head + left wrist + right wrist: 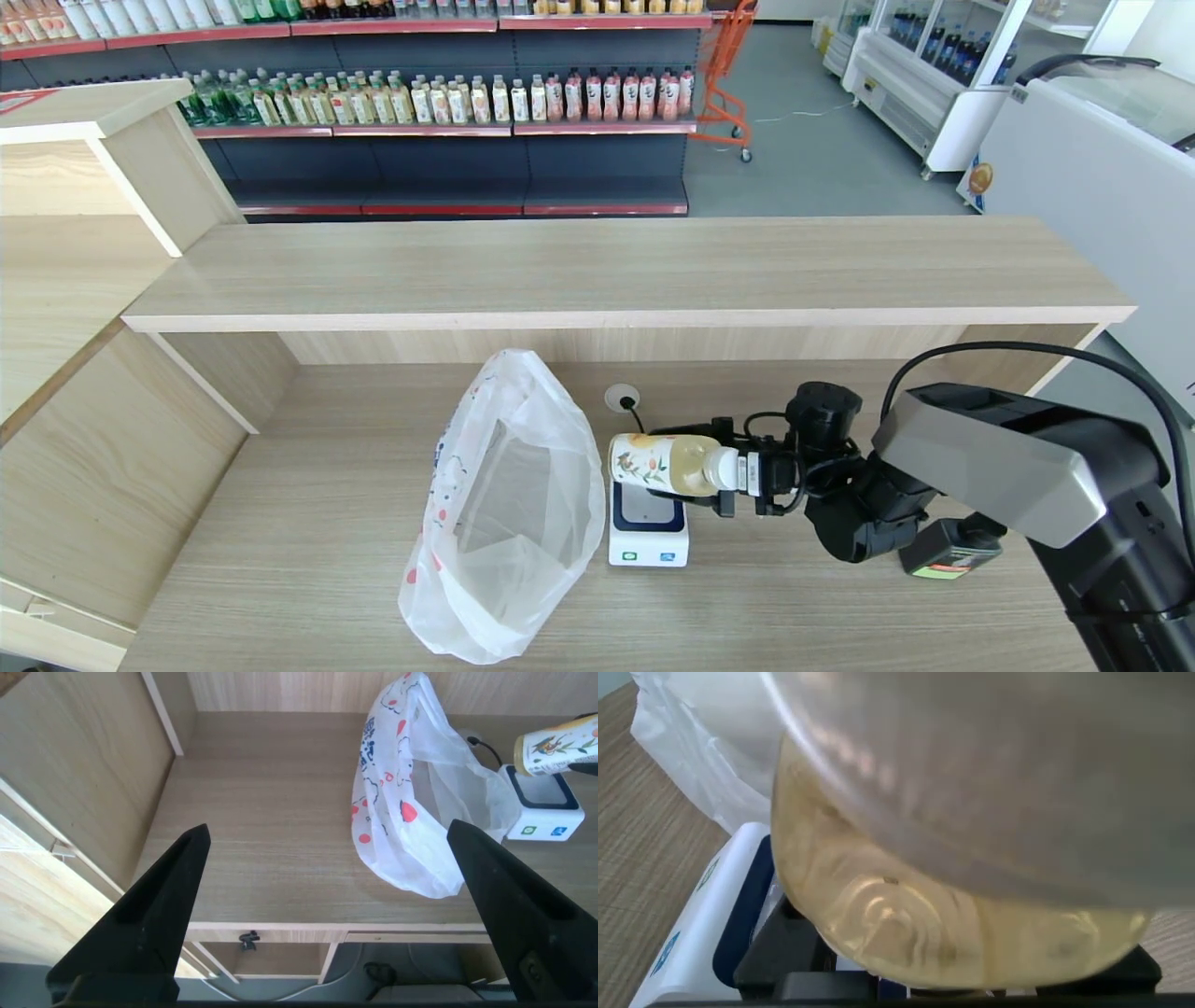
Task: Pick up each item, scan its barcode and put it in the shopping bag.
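Light wood-grain tabletop [280, 579], back wall under raised ledge. Shopping bag [509, 504]: translucent white plastic, red print, slumped mid-tabletop, mouth open. Scanner [649, 543]: white box, dark top, just beside bag on robot's right. Round cable port [622, 397] behind scanner, black cable emerging.

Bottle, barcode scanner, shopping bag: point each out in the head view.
bottle [665, 464], head view, middle of its body.
barcode scanner [648, 547], head view, white front edge.
shopping bag [523, 523], head view, clear side wall.
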